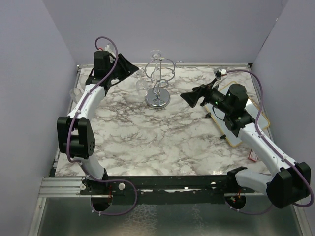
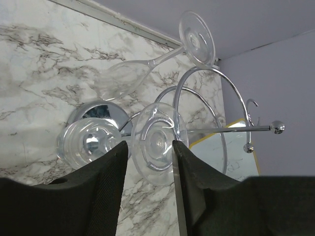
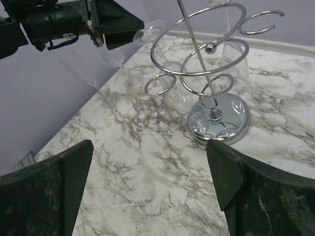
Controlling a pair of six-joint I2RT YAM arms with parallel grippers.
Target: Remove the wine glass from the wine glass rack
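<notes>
The chrome wine glass rack (image 1: pixel 159 78) stands on its round mirrored base (image 1: pixel 158 101) at the back middle of the marble table. Clear wine glasses hang upside down from its ring arms. In the left wrist view, my left gripper (image 2: pixel 149 147) is open, its black fingers (image 2: pixel 106 177) on either side of one glass's round foot (image 2: pixel 156 142), not clamped on it. A second hanging glass (image 2: pixel 142 69) shows above. The right wrist view shows the rack (image 3: pixel 206 64) and the left gripper (image 3: pixel 140 24) at that foot. My right gripper (image 1: pixel 188 97) is open and empty, right of the base.
A white board with a yellow edge (image 1: pixel 253 115) lies under the right arm. Clear stemmed glasses (image 3: pixel 91 78) stand or lean by the left wall. The back wall runs close behind the rack.
</notes>
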